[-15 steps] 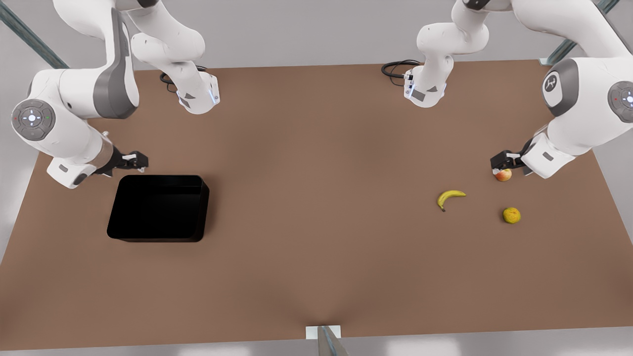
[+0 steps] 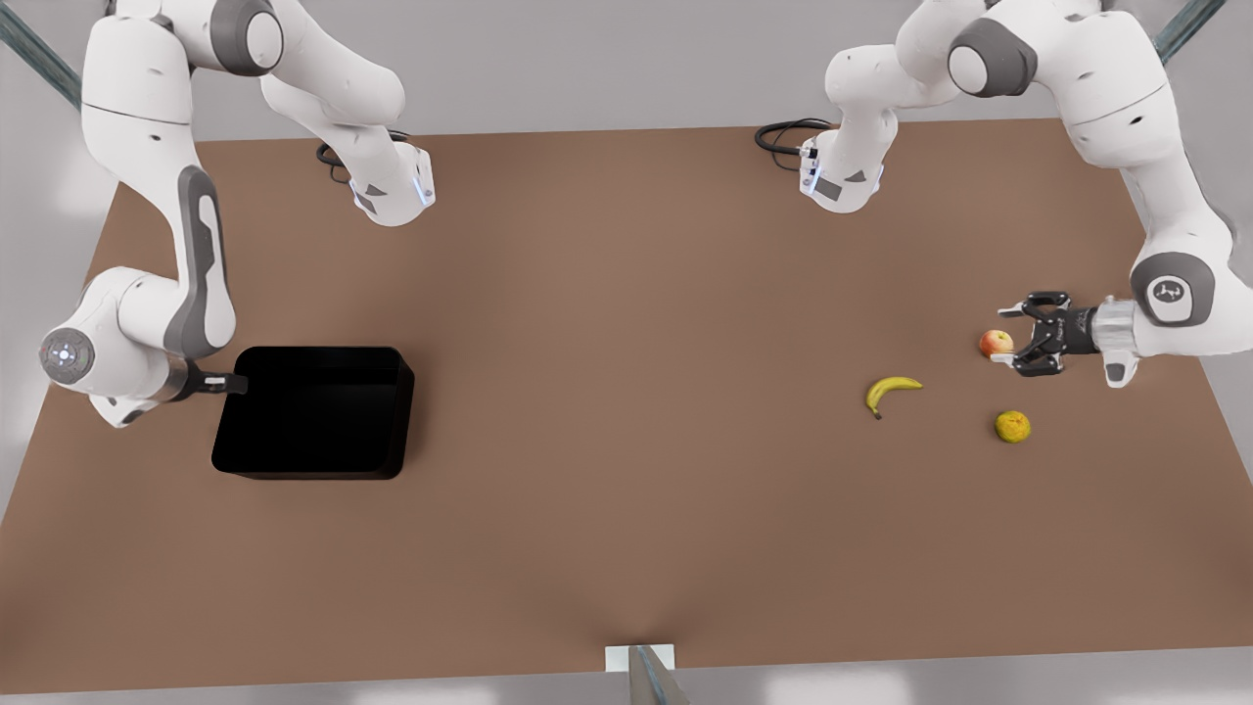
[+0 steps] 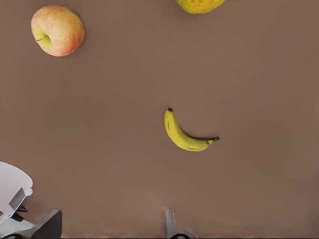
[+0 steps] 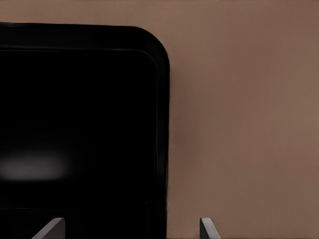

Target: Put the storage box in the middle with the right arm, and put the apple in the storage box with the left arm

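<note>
The black storage box [image 2: 313, 411] lies on the table at the front view's left. My right gripper [image 2: 233, 383] is at the box's left wall. In the right wrist view the right gripper [image 4: 128, 229] is open, its white fingertips [image 4: 205, 228] standing on either side of the box [image 4: 75, 124] wall. The red-and-yellow apple [image 2: 996, 342] rests on the table at the front view's right. My left gripper [image 2: 1008, 336], a splayed claw, is open and level, its tips beside the apple without closing on it. The left wrist view shows the apple [image 3: 58, 30] ahead of the left gripper [image 3: 112, 226].
A banana [image 2: 889, 391] and a yellow-orange round fruit [image 2: 1012, 426] lie near the apple, both also in the left wrist view as banana [image 3: 185, 133] and fruit [image 3: 199, 5]. Two arm bases and a black cable [image 2: 783, 132] sit at the table's far edge.
The right gripper dropped from behind the box's far corner to its left wall. The left gripper swung from above the apple to level, on the apple's right.
</note>
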{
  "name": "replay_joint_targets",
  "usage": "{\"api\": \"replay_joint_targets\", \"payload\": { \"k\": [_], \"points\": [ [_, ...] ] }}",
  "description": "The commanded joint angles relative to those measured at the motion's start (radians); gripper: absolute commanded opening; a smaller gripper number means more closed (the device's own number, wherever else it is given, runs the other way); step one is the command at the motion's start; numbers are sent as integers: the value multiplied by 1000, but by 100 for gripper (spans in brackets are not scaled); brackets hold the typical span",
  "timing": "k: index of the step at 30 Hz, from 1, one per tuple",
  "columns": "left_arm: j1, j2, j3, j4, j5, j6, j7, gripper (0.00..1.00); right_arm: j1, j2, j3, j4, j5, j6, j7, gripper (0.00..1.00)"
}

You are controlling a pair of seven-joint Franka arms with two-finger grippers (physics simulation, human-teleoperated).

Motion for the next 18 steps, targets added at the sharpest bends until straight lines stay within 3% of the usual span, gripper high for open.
{"api": "replay_joint_targets", "payload": {
  "k": [1, 5, 15, 16, 18],
  "points": [
    [10, 13, 22, -18, -358, -9, 0, 100, 0, 6, -4, 1, 4, 0, 0, 100],
    [186, 148, 35, -48, -416, -134, 201, 100, 1, 89, -12, 4, 8, 40, 3, 100],
    [217, 322, 49, -46, -453, -154, 326, 100, -2, 167, -13, 4, 8, 40, 6, 100],
    [226, 331, 55, -46, -450, -156, 342, 100, -2, 167, -13, 4, 6, 33, 1, 94],
    [249, 351, 62, -37, -435, -162, 356, 100, -2, 179, -13, 4, 6, 28, -2, 71]
  ]
}}
